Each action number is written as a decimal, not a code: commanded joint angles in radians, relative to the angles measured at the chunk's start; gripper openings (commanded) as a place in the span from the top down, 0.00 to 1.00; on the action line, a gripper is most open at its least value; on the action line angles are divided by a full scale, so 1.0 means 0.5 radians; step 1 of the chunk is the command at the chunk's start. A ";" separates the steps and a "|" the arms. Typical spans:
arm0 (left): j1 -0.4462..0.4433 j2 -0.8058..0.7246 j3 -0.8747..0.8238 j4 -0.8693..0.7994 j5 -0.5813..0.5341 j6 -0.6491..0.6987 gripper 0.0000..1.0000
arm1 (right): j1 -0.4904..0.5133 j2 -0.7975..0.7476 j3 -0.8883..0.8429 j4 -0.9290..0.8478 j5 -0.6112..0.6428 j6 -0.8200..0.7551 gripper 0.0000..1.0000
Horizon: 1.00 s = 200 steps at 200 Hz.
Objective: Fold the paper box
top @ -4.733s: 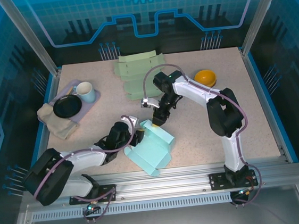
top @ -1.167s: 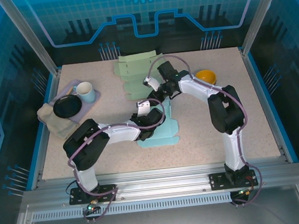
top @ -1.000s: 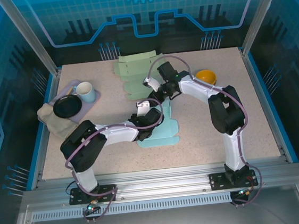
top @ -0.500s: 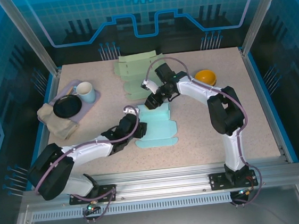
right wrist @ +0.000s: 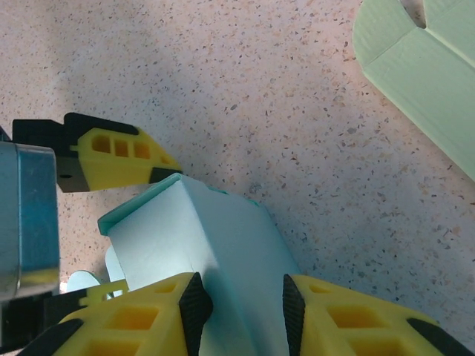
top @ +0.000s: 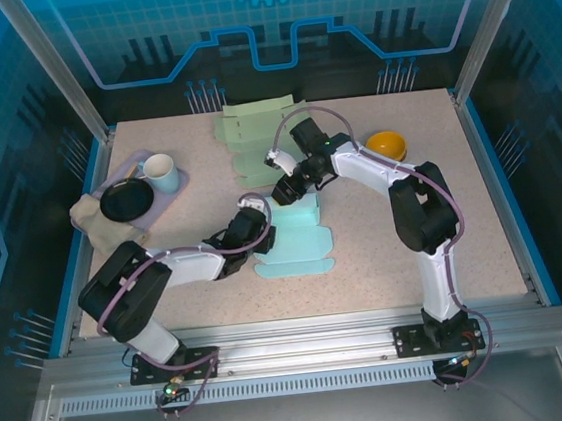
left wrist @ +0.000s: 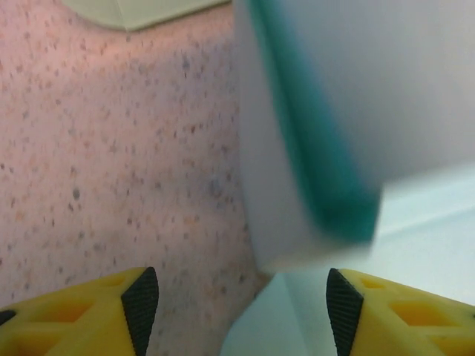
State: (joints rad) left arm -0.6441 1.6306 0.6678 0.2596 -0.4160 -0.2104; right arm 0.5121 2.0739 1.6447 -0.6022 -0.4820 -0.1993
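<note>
Paper box (top: 295,247): in the middle of the counter (top: 416,247), base lying flat and far wall standing. I judge the folding only part done.
Left gripper (top: 260,235): fingers spread and holding nothing, set at the box's left edge. My wrist camera shows bare counter between them and a raised wall close ahead, blurred.
Right gripper (right wrist: 241,311): part open at the box's far wall, not pinching it.
Just changed: my left gripper was pressing on top of the box a second ago. It has come off and backed to the left edge. My right gripper has slid a little nearer along the far side.
Meaning: the base looks creased down, so my left gripper is free. The left side flap seems the next one to lift.
Against the oldest frame: the box then sat skewed near my left base with its walls half up. Now it lies further in, squared and flatter.
Green sheets (top: 254,143): stacked at the far side, unmoved.
Bowl (top: 386,144): right of the stack, unmoved.
</note>
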 commanded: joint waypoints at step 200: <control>-0.066 0.410 0.617 -0.644 -0.633 -0.323 0.60 | 0.090 0.273 -0.110 -0.153 0.399 0.245 0.65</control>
State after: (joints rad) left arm -0.6792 1.8343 0.9665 0.0029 -0.7601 -0.4408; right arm 0.5186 2.0995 1.6577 -0.4953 -0.4309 -0.0986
